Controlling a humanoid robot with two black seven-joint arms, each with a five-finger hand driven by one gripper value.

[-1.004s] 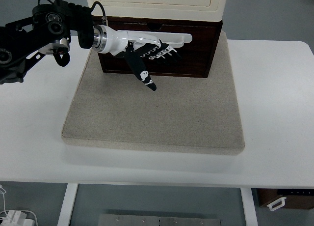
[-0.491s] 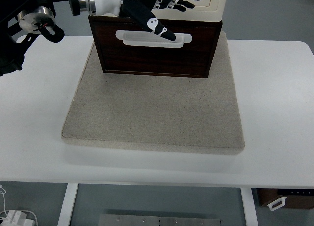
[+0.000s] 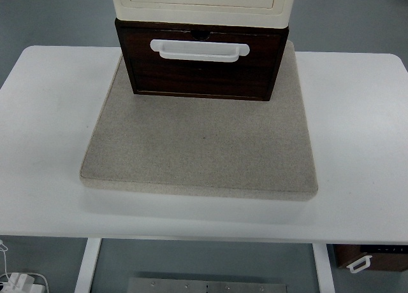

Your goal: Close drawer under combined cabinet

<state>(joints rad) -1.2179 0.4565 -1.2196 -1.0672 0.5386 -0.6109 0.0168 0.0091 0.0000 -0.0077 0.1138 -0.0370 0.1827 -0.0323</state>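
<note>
One dark wooden drawer (image 3: 201,67) with a white handle (image 3: 199,50) sits on a coarse grey mat (image 3: 201,146); fingers unseen.

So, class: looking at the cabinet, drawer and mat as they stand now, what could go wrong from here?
1. The dark drawer may not be fully home under the cream cabinet; this steep view cannot confirm it.
2. Another push on the white handle could slide the unit along the grey mat.
3. Neither hand is in view, so any reach restarts blind.
</note>
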